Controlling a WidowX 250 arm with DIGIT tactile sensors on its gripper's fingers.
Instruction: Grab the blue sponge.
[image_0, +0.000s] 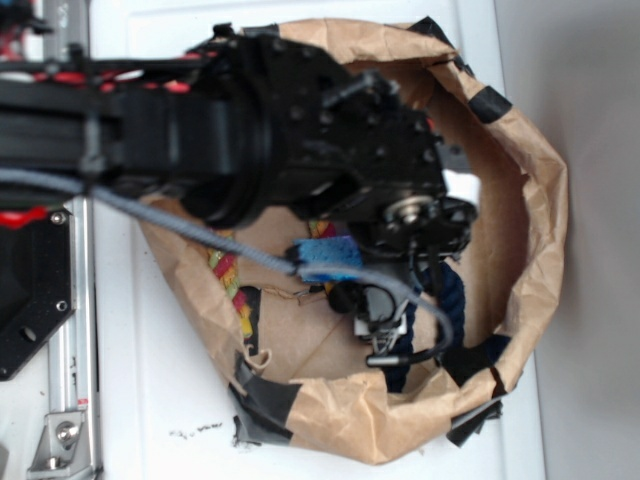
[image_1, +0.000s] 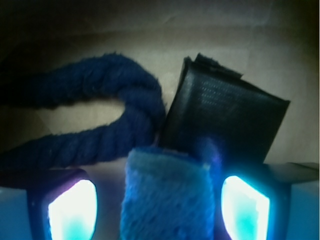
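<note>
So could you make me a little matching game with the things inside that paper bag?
Things:
1. fuzzy light-blue rectangular sponge
2. thick dark navy twisted rope
3. flat black square pad
4. crumpled brown paper bag

Descriptions:
A. taped at the rim
B. between the hand's fingers
C. curved in a loop
D. propped at a tilt beside the rope

Pairs: 1-B, 2-C, 3-D, 4-A

exterior: overhead, looking down into paper bag (image_0: 520, 200) | wrist: close inside it | shared: navy rope (image_1: 100, 115)
</note>
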